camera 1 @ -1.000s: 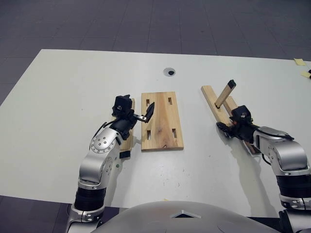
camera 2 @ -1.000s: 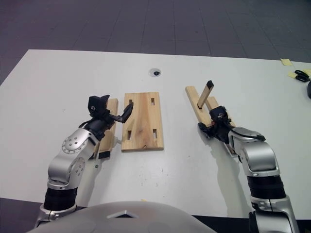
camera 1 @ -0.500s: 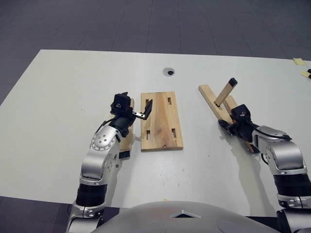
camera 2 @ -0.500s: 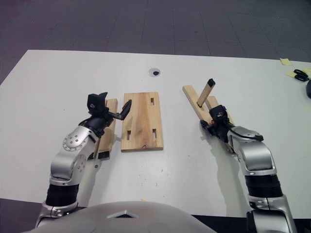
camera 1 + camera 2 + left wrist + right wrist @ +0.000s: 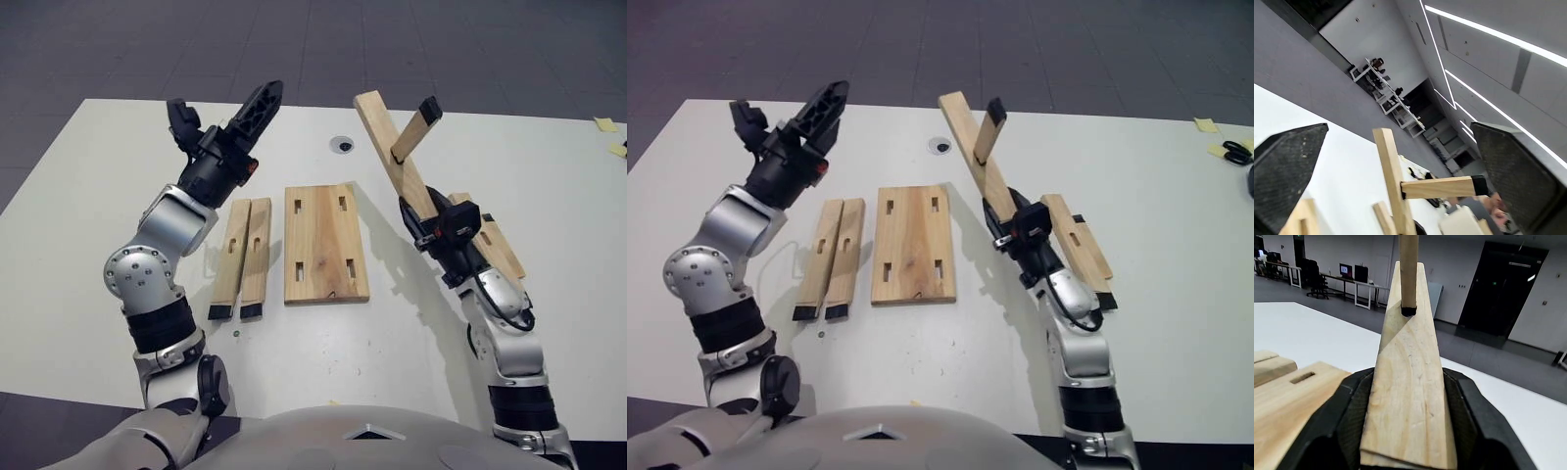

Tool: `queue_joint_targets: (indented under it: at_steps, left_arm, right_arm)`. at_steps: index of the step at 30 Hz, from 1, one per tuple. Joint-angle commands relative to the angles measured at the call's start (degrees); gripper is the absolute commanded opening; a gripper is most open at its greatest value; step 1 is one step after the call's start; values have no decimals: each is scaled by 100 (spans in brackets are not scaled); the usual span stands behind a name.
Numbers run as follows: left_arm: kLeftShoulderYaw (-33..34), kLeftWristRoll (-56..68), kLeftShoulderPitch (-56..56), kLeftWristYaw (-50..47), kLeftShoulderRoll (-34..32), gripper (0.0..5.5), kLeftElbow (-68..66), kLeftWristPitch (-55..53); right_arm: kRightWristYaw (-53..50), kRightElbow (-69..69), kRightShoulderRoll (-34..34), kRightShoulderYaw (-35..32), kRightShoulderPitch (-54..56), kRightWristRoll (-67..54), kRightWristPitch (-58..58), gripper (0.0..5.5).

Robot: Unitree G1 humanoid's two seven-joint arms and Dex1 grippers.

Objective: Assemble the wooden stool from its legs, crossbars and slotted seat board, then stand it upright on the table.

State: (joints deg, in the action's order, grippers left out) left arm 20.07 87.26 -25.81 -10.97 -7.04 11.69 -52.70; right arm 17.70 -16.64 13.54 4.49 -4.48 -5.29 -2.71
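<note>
Leg (image 5: 390, 157) with crossbar (image 5: 415, 125) pegged in, tilted above table (image 5: 108, 186); right gripper (image 5: 434, 227) clamped on its lower end. Next: left gripper closes on leg's upper end, then right lets go (crossbar maybe not fully seated). Seat board (image 5: 325, 243) flat, centre, four slots unfilled. Left gripper (image 5: 220, 116) raised, fingers apart, holding nothing.

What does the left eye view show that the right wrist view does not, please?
Left eye view alone: the raised, open left gripper, the whole of the slotted seat board flat on the table, and of the two legs lying beside it. Right wrist view alone: its pads pressed on the held leg, and desks in the room behind. Both: the right gripper clamping that leg, tilted up off the table, with a crossbar stuck in it.
</note>
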Motion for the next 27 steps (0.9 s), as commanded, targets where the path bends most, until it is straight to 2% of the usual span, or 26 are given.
queue_joint_targets:
  at_steps: [1,6,8,21,27]
  left_arm:
    - [-266,912,-190,-704,-155,540,-218,-143]
    - [-615,1211,-373,-875,-334,540,-400,-144]
    - [-666,1208,-456,-842,-399,516,-455,-64]
    - [-571,434,-589,-173,-993,285,-630,115]
    - [-638,-446,-659,480,-1385,181,-513,192]
  right_arm:
    - [191,-104,-226,478,320,106,-515,205]
    - [588,43,-279,993,486,132,-828,205]
    - [667,57,-308,1101,465,84,-819,205]
    - [581,29,-296,972,308,79,-810,205]
    - [599,-77,-321,833,176,-184,-585,205]
